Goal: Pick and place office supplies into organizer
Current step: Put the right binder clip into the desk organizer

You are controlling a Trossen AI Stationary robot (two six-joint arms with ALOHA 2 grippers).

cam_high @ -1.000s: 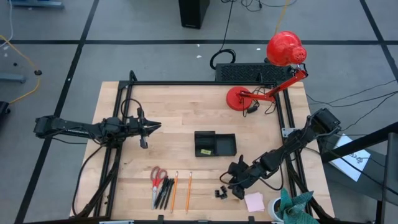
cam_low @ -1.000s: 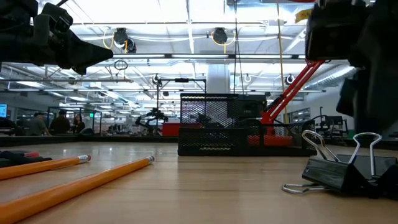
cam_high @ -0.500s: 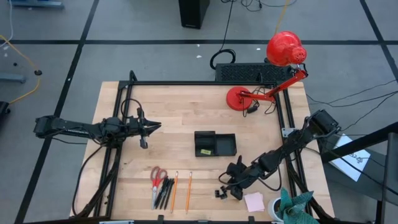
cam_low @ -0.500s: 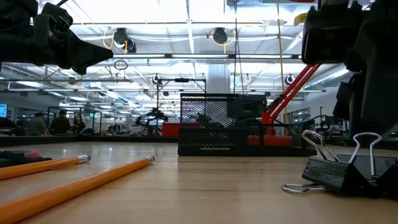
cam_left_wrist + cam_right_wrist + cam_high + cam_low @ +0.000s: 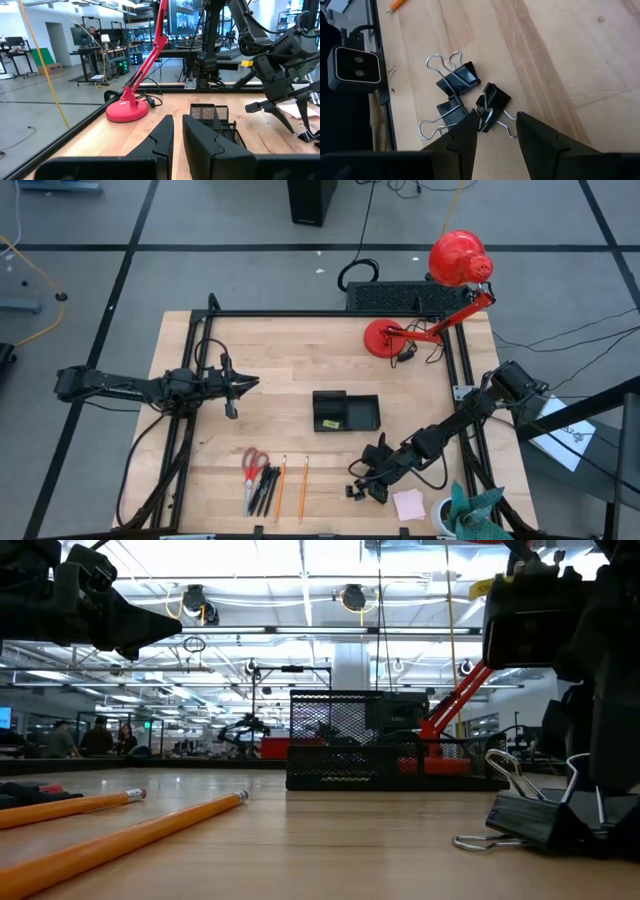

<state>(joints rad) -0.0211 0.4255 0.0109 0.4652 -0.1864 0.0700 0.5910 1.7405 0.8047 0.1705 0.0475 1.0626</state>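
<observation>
Binder clips (image 5: 465, 102), one partly behind right fingers (image 5: 465, 137)

Pale wooden tabletop (image 5: 290, 360) edged by a black metal frame (image 5: 320, 314), standing on grey floor (image 5: 240, 275) crossed by black tape lines (image 5: 250, 247). Beyond: open hall with long bright ceiling lights (image 5: 300, 580) and distant workbenches (image 5: 95, 50).

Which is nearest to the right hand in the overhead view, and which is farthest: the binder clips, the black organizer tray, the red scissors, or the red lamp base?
From the right hand, nearest first:
1. Small black metal binder clips, directly beneath it at the table's front.
2. Black rectangular plastic organizer tray, just behind, mid-table.
3. Red-handled scissors, off to the left, front edge.
4. Round red lamp base, far back right.
</observation>
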